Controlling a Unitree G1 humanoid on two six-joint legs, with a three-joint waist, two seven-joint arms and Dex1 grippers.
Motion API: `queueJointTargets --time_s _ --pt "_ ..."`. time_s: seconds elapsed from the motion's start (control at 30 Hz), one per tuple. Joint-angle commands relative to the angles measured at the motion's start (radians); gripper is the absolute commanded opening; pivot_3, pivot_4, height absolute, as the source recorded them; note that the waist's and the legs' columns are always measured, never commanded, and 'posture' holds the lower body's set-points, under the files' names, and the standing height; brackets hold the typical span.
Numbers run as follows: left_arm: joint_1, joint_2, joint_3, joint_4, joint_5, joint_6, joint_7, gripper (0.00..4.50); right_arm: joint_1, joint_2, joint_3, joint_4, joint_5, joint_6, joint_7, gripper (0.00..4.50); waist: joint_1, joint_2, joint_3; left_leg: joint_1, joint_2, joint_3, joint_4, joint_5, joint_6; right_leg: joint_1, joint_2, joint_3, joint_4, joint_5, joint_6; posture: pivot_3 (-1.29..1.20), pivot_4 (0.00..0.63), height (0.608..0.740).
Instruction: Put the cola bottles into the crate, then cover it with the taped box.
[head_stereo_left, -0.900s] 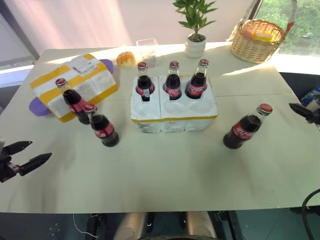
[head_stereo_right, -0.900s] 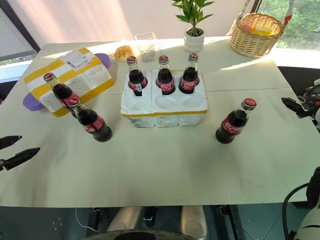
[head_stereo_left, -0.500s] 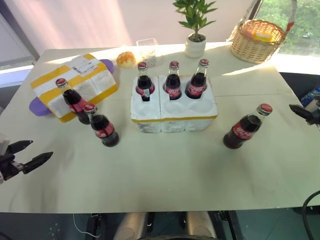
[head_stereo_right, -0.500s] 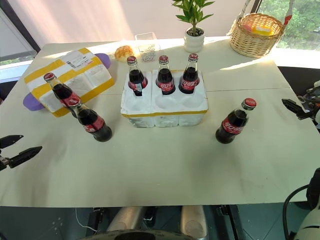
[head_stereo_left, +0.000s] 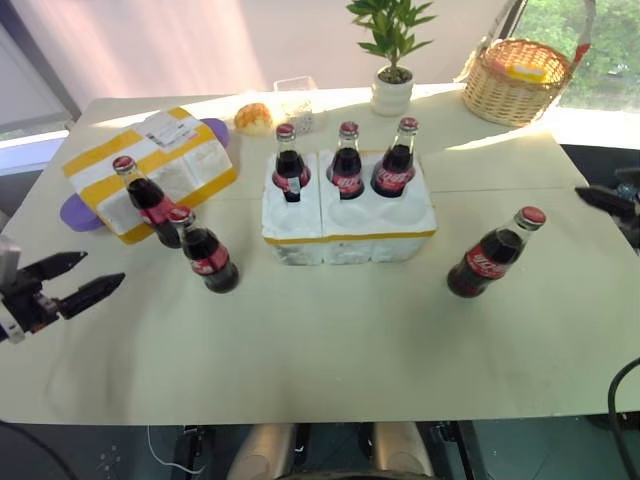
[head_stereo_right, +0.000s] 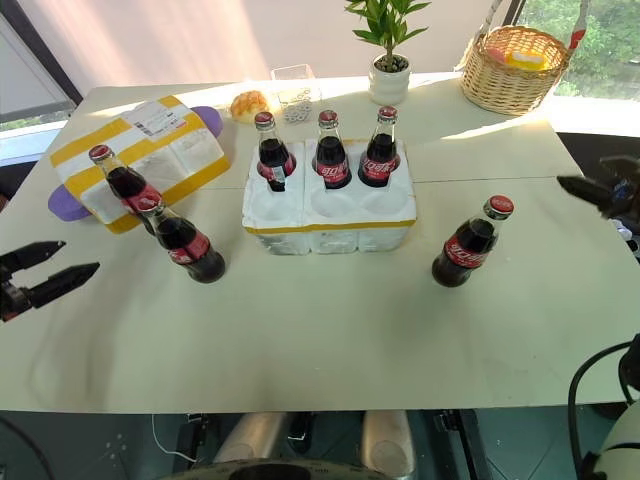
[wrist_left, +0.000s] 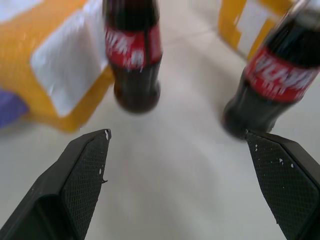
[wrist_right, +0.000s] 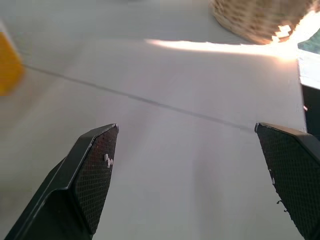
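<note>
left gripper (head_stereo_left: 88, 281): near left edge of the table (head_stereo_left: 330, 350), fingers apart, empty, aimed at the 2 left bottles.
left bottles: 1 (head_stereo_left: 208, 258) nearest the gripper, 1 (head_stereo_left: 148, 200) just behind it, against the box (head_stereo_left: 150, 168); judged best to take the nearer one first, low on the body.
right bottle (head_stereo_left: 492, 258): alone, near right of the crate.
right gripper (head_stereo_right: 588, 190): far right edge, fingers apart, empty.
crate (head_stereo_left: 347, 222): centre, 3 bottles (head_stereo_left: 346, 165) in the far row, near wells free.
</note>
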Motion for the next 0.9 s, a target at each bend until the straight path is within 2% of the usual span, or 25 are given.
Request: queueJointTargets --time_s 0.03,0.17,0.27,0.57,0.9 --pt "-0.081 0.042 -0.039 0.02 0.007 -0.01 0.013 4.47 -0.137 -0.04 0.031 -0.104 0.018 0.086 0.136 4.5 -0.001 0.001 0.001 0.0 0.0 0.0 0.0 0.0 0.0 0.0 0.0 0.0 0.0 0.0 0.0 0.0 0.15 0.74" --pt "-0.226 0.056 -0.14 0.115 0.053 -0.041 0.033 4.47 -0.242 -0.011 0.091 -0.251 0.05 0.226 0.297 4.5 -0.002 0.001 0.001 0.0 0.0 0.0 -0.001 0.0 0.0 -0.001 0.001 0.0 0.0 0.0 0.0 0.0 0.15 0.74" --pt "-0.328 0.05 -0.224 0.195 0.106 -0.086 0.044 4.47 -0.238 0.01 0.121 -0.421 0.126 0.351 0.357 4.5 -0.001 0.001 0.001 -0.001 0.0 0.0 -0.001 0.0 0.0 -0.002 0.001 0.0 0.0 0.0 0.0 0.0 0.15 0.74" --pt "-0.508 0.022 -0.358 0.375 0.192 -0.162 0.04 4.47 -0.091 0.048 0.101 -0.816 0.31 0.559 0.333 4.5 0.006 0.001 0.001 -0.002 -0.001 0.0 0.0 0.0 0.0 -0.003 0.0 0.0 0.001 0.0 0.0 0.0 0.15 0.74" --pt "-0.526 -0.04 -0.413 0.428 0.226 -0.183 0.043 4.47 -0.021 0.047 0.048 -0.938 0.399 0.649 0.236 4.5 0.005 0.001 0.001 -0.002 -0.001 0.0 0.001 0.0 0.0 -0.003 0.0 0.0 0.001 0.001 0.0 0.0 0.15 0.74"
